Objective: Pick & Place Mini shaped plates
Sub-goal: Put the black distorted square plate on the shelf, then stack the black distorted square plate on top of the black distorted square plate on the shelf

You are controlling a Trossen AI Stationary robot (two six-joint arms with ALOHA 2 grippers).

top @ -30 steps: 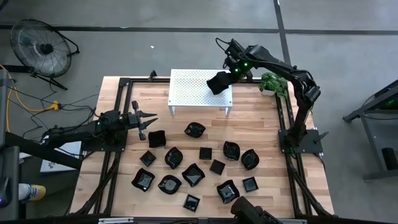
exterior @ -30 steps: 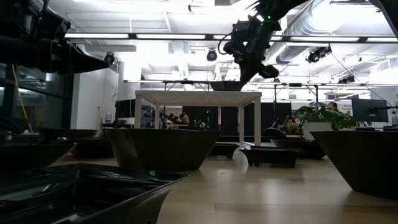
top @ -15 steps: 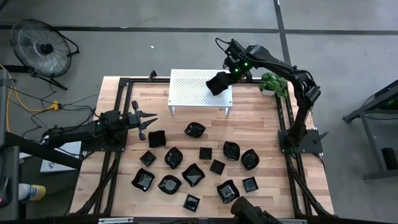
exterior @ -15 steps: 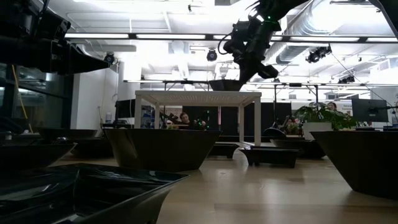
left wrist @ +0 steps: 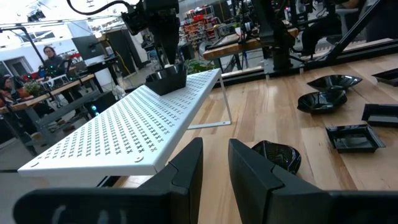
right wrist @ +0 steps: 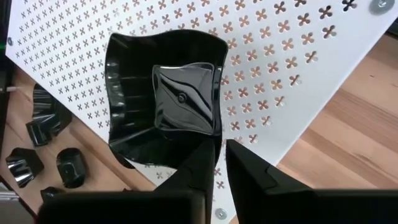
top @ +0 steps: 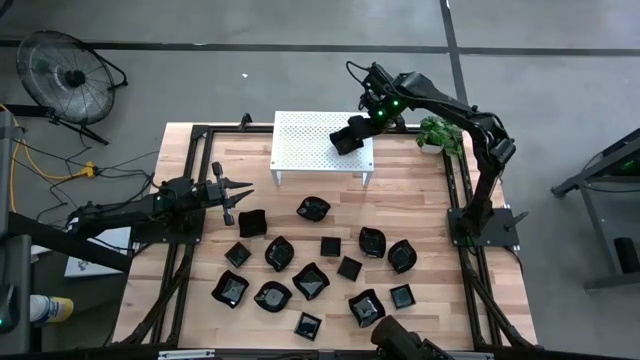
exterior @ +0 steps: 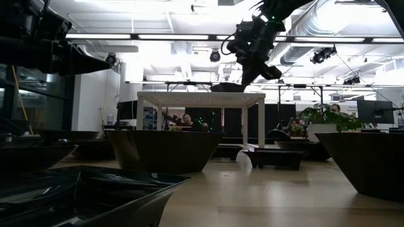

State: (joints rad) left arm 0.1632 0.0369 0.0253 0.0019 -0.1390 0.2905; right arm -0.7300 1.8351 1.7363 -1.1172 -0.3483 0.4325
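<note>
A wavy-edged black mini plate sits on the right end of the white perforated stand, its base resting on the stand's top. My right gripper is opening to let go of it. Several more black plates, square and wavy-edged, lie flat on the wooden table in front of the stand. My left gripper hovers over the table's left side next to one plate, its fingers a narrow gap apart, touching nothing. My right gripper straddles the plate's rim wall on the side toward the table's right, one finger inside the dish and one outside. The fingers slant down from above and from the far right. The plate stands level on the stand's top.
A small potted plant stands right of the stand. Black frame rails run along the table's left and right sides. The stand's left half is bare. People and benches show in the room beyond the table in the left wrist view.
My right gripper has started to open. The plate it is letting go of, earlier tilted and just above the stand's top, now stands lower and level on it. The left arm has kept still.
</note>
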